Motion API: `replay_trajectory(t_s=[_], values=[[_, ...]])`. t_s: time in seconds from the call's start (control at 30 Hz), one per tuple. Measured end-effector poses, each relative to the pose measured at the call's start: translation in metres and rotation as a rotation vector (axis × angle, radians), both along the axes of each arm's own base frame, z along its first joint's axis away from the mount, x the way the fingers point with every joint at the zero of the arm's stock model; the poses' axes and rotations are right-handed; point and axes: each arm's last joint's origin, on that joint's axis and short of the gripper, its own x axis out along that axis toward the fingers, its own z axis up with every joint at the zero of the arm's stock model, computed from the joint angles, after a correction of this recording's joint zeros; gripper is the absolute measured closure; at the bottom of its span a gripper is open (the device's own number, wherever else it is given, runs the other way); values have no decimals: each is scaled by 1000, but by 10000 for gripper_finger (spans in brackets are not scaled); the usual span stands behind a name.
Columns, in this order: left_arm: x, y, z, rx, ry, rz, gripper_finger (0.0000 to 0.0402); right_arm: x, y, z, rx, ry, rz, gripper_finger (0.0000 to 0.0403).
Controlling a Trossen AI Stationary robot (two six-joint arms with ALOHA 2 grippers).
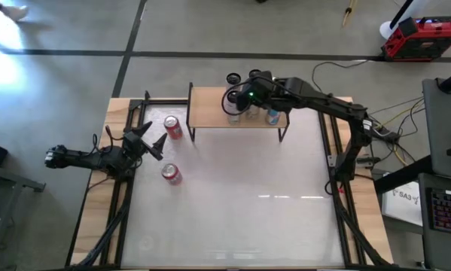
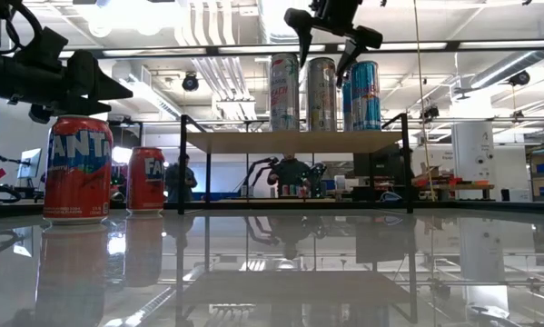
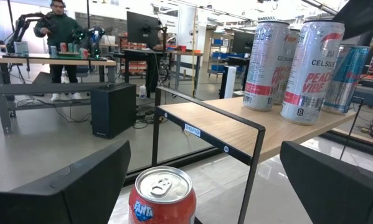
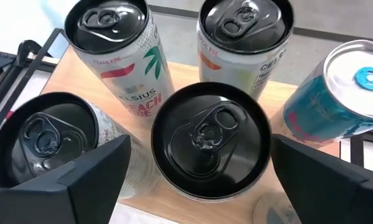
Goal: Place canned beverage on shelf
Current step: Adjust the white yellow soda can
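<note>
From my station, my right pincer (image 1: 244,98) hangs directly over a cluster of cans (image 1: 249,111) standing upright on the shelf (image 1: 210,113). One can (image 4: 210,138) sits straight beneath it, between its spread fingers. My left pincer (image 1: 151,139) is well apart from the shelf, with one Fanta can (image 1: 172,126) just ahead of it and another can (image 1: 171,174) on the table (image 1: 240,203) beside it.

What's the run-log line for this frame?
left gripper: open, by Fanta can | right gripper: open, over black-topped can on shelf
</note>
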Motion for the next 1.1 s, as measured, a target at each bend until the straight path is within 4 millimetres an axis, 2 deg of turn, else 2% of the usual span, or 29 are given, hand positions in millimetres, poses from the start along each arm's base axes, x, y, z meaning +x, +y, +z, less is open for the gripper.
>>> replay_trajectory(t_s=[0.2,0.93,1.0,1.1], values=[[0,0,0,0,1,0,3,2,-1,-2,2,5,-3,51],[0,0,0,0,0,0,3,3,-3,-5,4,-21,-62,62],[0,0,0,0,0,0,3,3,-2,-5,9,-19,-67,75],[0,0,0,0,0,0,3,2,-2,-5,12,-19,-72,121]])
